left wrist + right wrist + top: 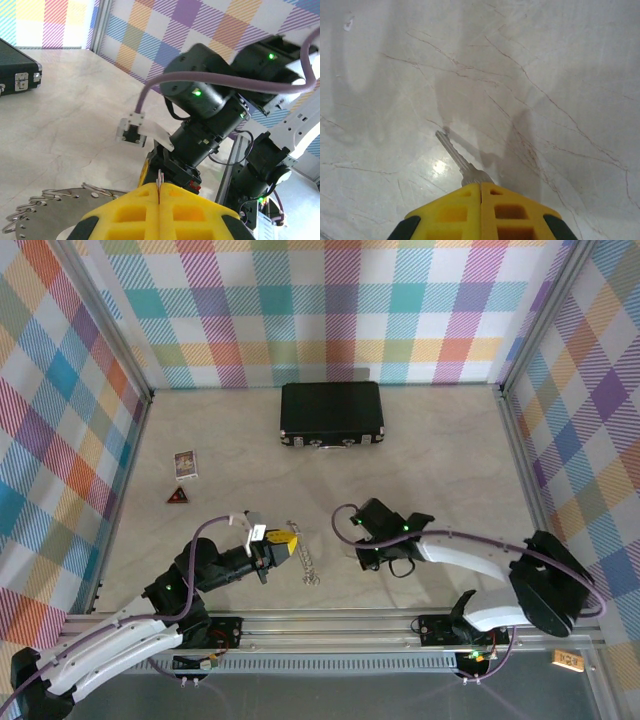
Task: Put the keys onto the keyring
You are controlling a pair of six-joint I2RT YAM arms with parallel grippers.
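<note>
Just left of the silvery chain of small metal keys (pixel 303 558), left tool (pixel 159 189) pinched on what looks like the thin silvery keyring (pixel 160 176); just right, right tool (pixel 480 189) gripping one silver key (pixel 454 154), tip on the surface (pixel 550 70).

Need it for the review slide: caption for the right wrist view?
Right gripper shut on a silver key, its tip at the marbled tabletop.

No legible txt, labels or nos.
</note>
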